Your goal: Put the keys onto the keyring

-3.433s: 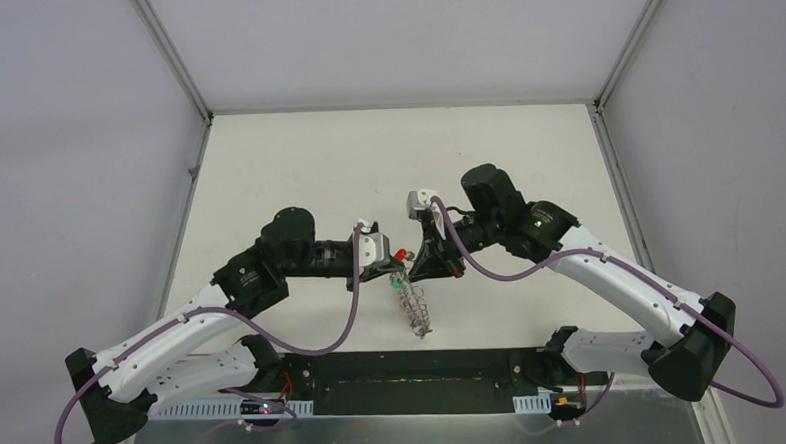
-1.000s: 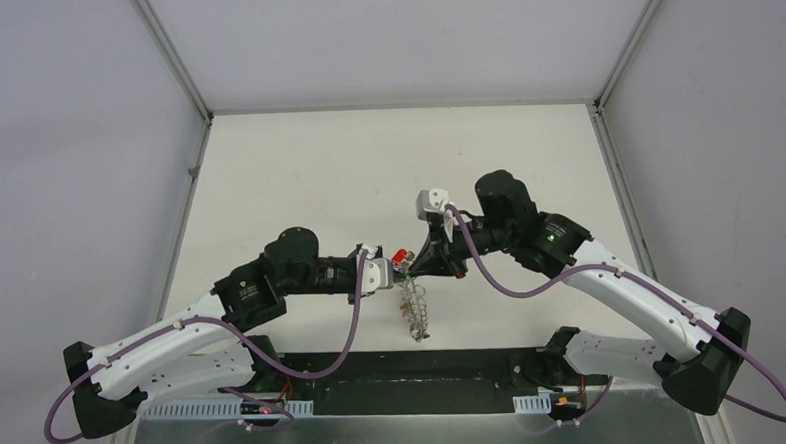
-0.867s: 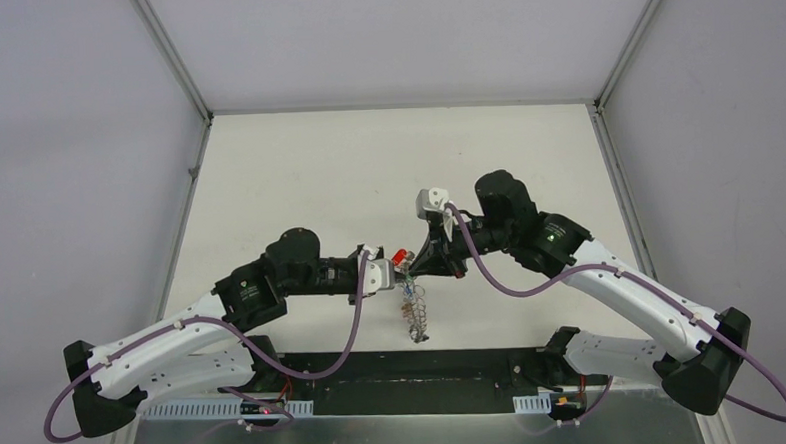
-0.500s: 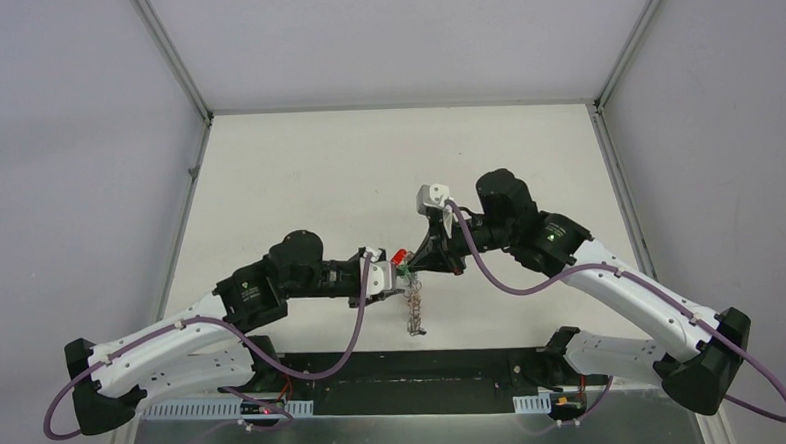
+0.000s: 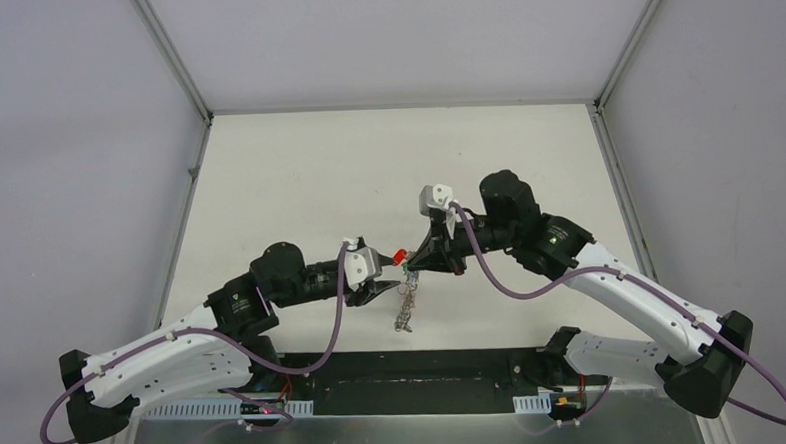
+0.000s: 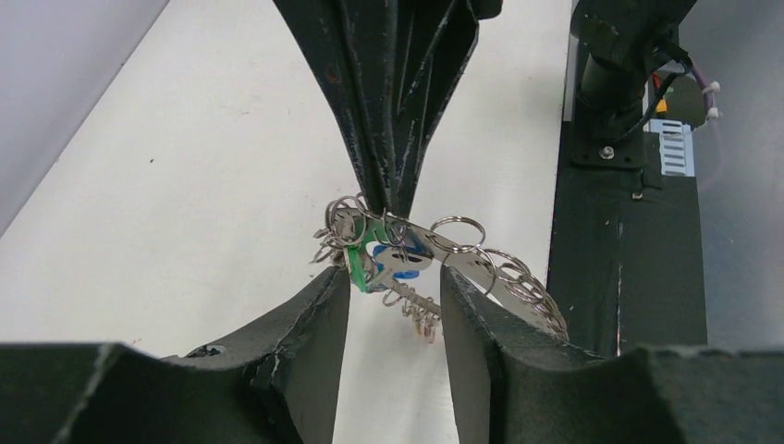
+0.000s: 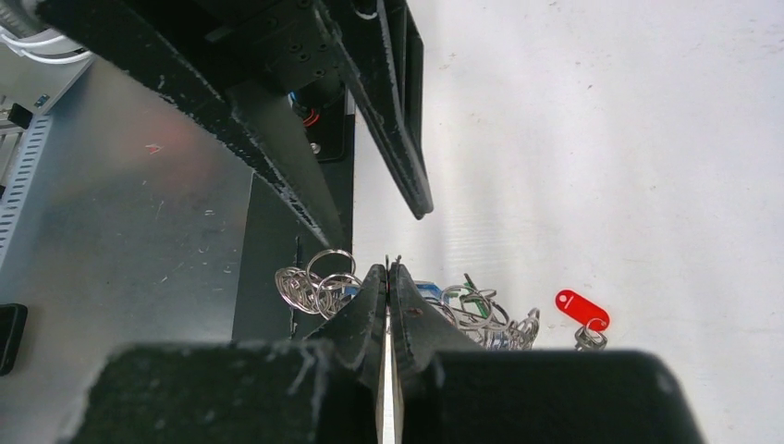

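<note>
The keyring [image 6: 481,273], a flat grey band edged with wire loops, hangs in the air from my right gripper [image 7: 388,270], which is shut on its upper rim. Seen from above, the keyring [image 5: 406,304] dangles below the right gripper [image 5: 412,268]. A blue-tagged key [image 6: 413,263] and a green tag [image 6: 356,265] sit among the loops near the pinch. My left gripper [image 6: 393,291] is open just in front of them and touches nothing. It also shows from above, the left gripper [image 5: 382,283]. The red-tagged key [image 7: 582,309] lies on the table apart from the ring.
The white table [image 5: 297,186] spreads behind both arms. A black base plate [image 5: 415,366] and a metal strip [image 7: 120,231] run along the near edge, just beneath the hanging ring. Grey enclosure walls stand to the left and right.
My left gripper has opened but stayed close to the ring. The keyring now hangs from the right gripper alone, which has barely moved.
</note>
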{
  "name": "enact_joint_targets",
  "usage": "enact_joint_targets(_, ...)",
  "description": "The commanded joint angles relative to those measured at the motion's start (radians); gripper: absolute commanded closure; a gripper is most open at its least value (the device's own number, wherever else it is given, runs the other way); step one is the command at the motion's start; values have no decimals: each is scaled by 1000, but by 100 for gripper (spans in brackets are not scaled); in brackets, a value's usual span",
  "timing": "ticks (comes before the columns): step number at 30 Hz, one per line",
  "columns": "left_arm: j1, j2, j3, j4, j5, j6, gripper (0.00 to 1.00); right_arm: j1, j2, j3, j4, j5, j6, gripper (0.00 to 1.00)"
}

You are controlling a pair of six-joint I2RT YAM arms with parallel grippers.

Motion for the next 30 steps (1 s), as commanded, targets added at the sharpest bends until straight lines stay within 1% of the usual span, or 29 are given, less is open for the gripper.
enact_joint_targets(1,-9,5,-7,102,-10,-68,59,-2,-58,-10,100,-76,-13,100)
enact_joint_targets(5,-6,23,-21,113,20,-94,61,-2,-73,-25,121,-88,-13,100)
enact_joint_targets(8,8,25,-41,166,69,-136,62,-2,-75,-27,122,-91,-14,100)
enact_joint_targets(15,88,48,-81,275,217,-241,65,-2,-73,-29,125,-96,-14,100)
enact_joint_targets(19,124,65,-93,329,279,-288,65,-2,-71,-29,123,-96,-14,100)
enact_joint_targets(24,145,70,-95,360,320,-305,66,-2,-69,-30,121,-96,-14,100)
enact_joint_targets(30,150,62,-99,335,319,-305,72,-2,-70,-35,123,-90,-14,100)
